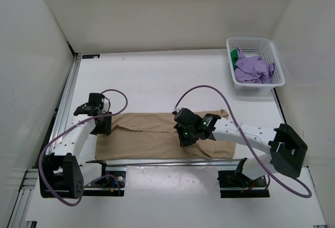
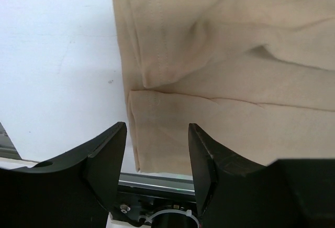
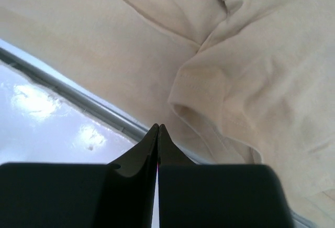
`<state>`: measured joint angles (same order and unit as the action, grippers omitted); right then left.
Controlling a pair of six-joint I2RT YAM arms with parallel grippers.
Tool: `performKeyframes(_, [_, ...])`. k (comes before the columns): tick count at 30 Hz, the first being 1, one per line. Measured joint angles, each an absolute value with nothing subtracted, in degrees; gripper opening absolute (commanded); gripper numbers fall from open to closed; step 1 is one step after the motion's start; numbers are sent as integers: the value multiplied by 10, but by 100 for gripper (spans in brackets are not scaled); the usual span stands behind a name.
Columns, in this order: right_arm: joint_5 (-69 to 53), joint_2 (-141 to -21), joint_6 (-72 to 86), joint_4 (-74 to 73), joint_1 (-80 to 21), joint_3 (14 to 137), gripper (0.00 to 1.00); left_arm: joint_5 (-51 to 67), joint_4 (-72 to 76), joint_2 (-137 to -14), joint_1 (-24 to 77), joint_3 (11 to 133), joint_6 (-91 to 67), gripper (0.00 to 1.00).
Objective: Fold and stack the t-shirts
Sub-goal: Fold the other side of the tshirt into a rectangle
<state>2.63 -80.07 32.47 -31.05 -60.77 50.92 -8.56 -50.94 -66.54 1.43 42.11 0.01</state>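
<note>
Top external: find tan t-shirt (image 1: 146, 133) flat by the near edge of the table (image 1: 157, 76). Lower half-open, empty left gripper (image 2: 157, 129) onto its left edge, pinching both layers; open shut, empty right gripper (image 3: 158, 127) first.

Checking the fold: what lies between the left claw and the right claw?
The tan shirt, flat on the table, spans from left claw to right claw; the top view shows it.
</note>
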Motion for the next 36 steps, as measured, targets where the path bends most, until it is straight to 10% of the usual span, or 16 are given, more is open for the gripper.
performKeyframes(36, [60,-759,386,-248,-560,364,0,-290,-345,-688,183,308,1,61])
